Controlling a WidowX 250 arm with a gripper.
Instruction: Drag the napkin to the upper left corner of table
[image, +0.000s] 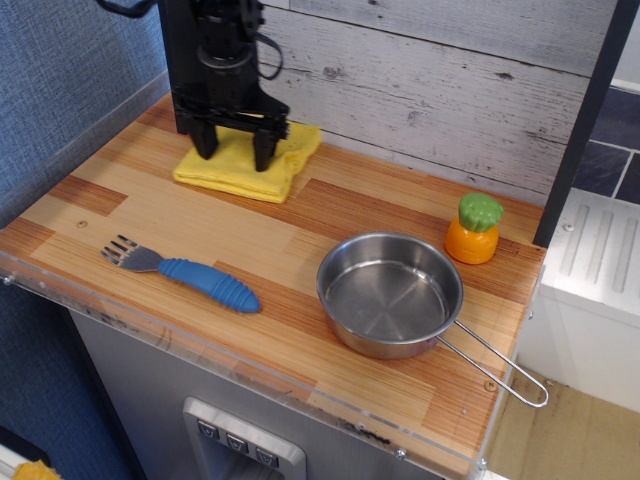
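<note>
The yellow folded napkin (250, 172) lies on the wood-grain table (150, 215) near its far left corner, close to the black post. My black gripper (235, 155) stands straight down on the napkin. Its two fingers are spread apart, with both tips pressed into the cloth. The back part of the napkin is hidden behind the gripper.
A blue-handled fork (190, 273) lies near the front left. A steel pan (390, 295) sits front right, its wire handle reaching the edge. An orange and green toy vegetable (474, 229) stands at the back right. A black post (180, 70) and a plank wall bound the back.
</note>
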